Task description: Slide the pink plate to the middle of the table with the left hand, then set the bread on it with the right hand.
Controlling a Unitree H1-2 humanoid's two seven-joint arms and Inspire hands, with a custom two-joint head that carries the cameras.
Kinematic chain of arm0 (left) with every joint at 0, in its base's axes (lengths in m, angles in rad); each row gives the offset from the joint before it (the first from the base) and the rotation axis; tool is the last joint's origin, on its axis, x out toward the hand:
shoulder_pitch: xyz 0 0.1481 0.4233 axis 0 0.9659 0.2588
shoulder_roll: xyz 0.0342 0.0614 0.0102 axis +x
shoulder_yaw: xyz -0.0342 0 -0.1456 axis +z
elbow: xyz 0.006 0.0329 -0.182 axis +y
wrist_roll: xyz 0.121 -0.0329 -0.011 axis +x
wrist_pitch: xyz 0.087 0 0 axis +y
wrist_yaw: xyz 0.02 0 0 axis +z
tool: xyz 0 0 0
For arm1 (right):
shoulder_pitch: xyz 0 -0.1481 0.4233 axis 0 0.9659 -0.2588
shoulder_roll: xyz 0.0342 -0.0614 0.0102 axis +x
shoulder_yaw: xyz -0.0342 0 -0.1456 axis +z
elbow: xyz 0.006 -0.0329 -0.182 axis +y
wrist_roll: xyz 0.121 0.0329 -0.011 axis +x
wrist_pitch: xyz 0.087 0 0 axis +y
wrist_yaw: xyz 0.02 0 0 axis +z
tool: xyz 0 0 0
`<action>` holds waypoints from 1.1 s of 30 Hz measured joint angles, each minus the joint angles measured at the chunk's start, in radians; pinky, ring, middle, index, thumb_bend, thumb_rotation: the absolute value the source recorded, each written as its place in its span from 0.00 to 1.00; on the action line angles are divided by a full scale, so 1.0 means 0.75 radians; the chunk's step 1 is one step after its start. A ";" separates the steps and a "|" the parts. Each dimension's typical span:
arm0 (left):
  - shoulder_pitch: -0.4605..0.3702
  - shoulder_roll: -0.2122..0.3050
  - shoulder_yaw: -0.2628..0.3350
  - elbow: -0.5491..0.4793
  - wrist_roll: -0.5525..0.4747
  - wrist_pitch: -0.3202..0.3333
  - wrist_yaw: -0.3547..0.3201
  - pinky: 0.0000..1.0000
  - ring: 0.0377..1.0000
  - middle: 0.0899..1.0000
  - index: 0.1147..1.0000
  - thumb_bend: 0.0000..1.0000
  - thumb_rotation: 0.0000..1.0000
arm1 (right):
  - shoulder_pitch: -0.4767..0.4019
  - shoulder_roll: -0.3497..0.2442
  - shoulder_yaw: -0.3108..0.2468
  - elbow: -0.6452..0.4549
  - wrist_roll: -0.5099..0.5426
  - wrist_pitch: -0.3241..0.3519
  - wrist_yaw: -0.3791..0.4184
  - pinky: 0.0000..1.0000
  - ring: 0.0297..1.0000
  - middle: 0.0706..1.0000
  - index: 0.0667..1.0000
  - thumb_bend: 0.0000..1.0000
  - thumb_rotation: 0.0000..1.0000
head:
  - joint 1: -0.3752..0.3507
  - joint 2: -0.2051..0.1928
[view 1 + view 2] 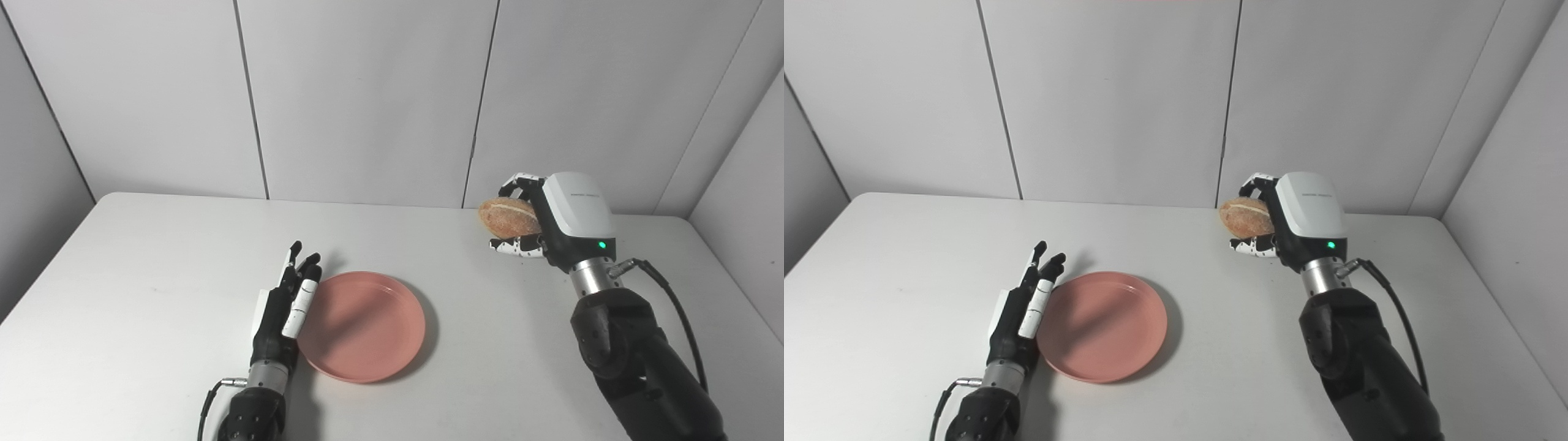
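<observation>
Bread [508,217] sat clasped in the raised right hand [554,220]; pink plate [361,326] lay lower-left, its edge against the flat, straight-fingered left hand [288,306].

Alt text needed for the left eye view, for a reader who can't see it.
The right hand holds a bread roll above a white table, right of an empty pink plate. The left hand lies open against the plate's left rim.

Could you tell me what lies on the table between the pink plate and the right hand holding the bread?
Nothing: only bare table separates the pink plate from the right hand gripping the bread, in both views.
</observation>
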 measured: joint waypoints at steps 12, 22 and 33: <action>-0.004 -0.054 -0.017 0.017 0.031 -0.019 0.022 0.82 0.92 0.90 1.00 0.88 0.89 | 0.002 0.101 0.107 0.000 -0.025 -0.075 0.095 0.24 0.32 0.40 0.49 0.52 0.00 | 0.068 0.002; -0.005 -0.061 -0.017 0.022 0.031 -0.027 0.022 0.81 0.93 0.91 1.00 0.86 0.91 | 0.003 0.205 0.189 0.007 -0.056 -0.084 0.146 0.19 0.23 0.43 0.45 0.52 0.00 | 0.055 0.004; -0.005 -0.061 -0.020 0.021 0.031 -0.026 0.022 0.80 0.93 0.90 1.00 0.84 0.91 | -0.002 0.260 0.232 0.139 -0.070 -0.146 0.124 0.19 0.23 0.43 0.45 0.53 0.00 | 0.057 0.012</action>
